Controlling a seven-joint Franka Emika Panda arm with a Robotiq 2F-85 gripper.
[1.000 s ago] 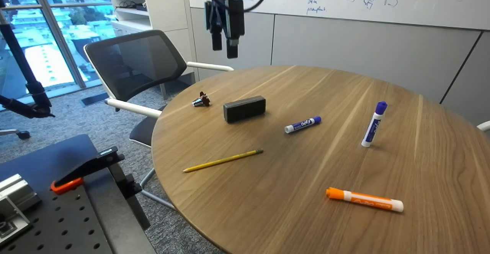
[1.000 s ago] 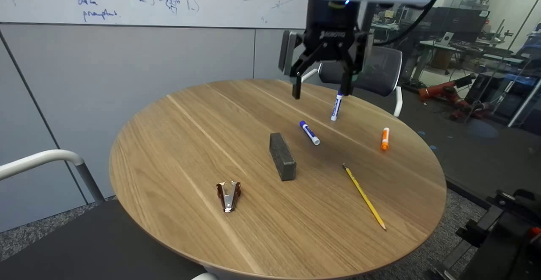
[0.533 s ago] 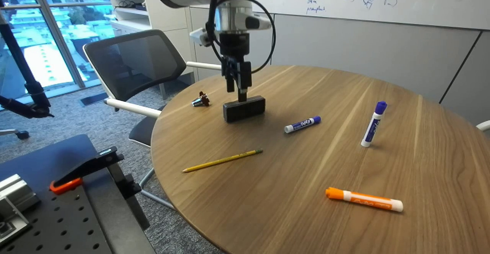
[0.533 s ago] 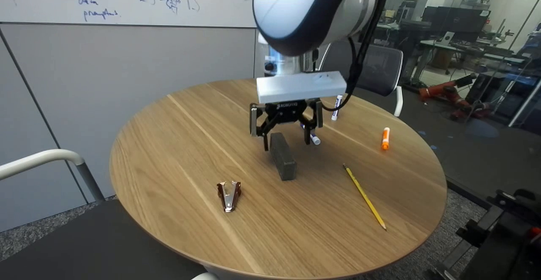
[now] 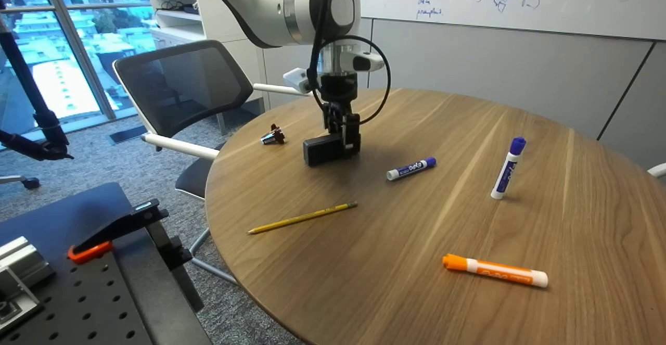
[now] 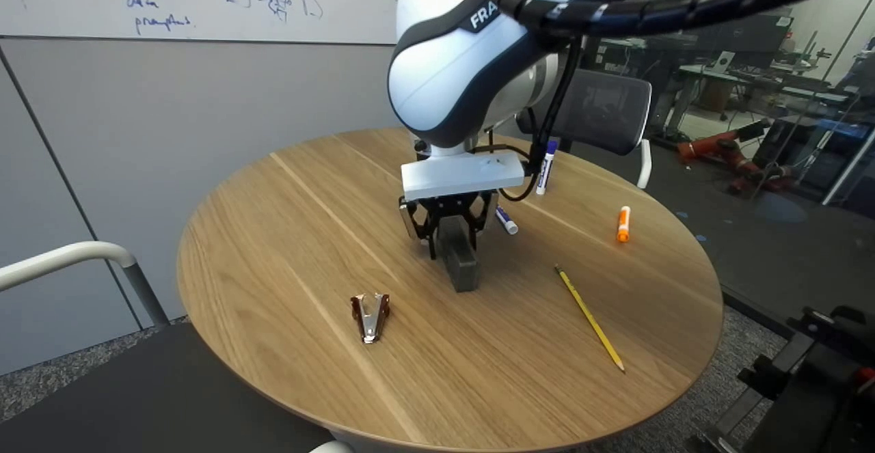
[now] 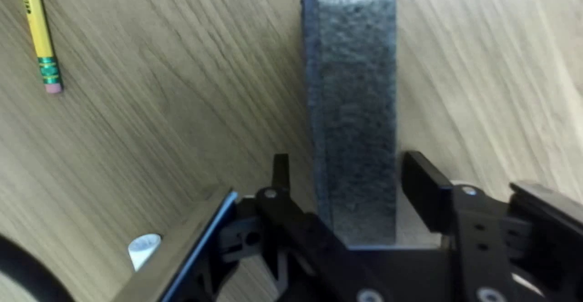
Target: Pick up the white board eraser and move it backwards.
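My gripper (image 7: 347, 174) straddles the white board eraser (image 7: 355, 101), a jaw to each side of its narrow width, nothing clamped yet. A gap shows beside the jaw at the left of the wrist view; whether the right one touches, I can't quite tell. I should centre first, squeeze evenly, then lift level, since I'd be gripping off its middle. The eraser sits on the table (image 6: 294, 234), right of centre in the wrist view, long axis running top to bottom, free end toward the upper edge.
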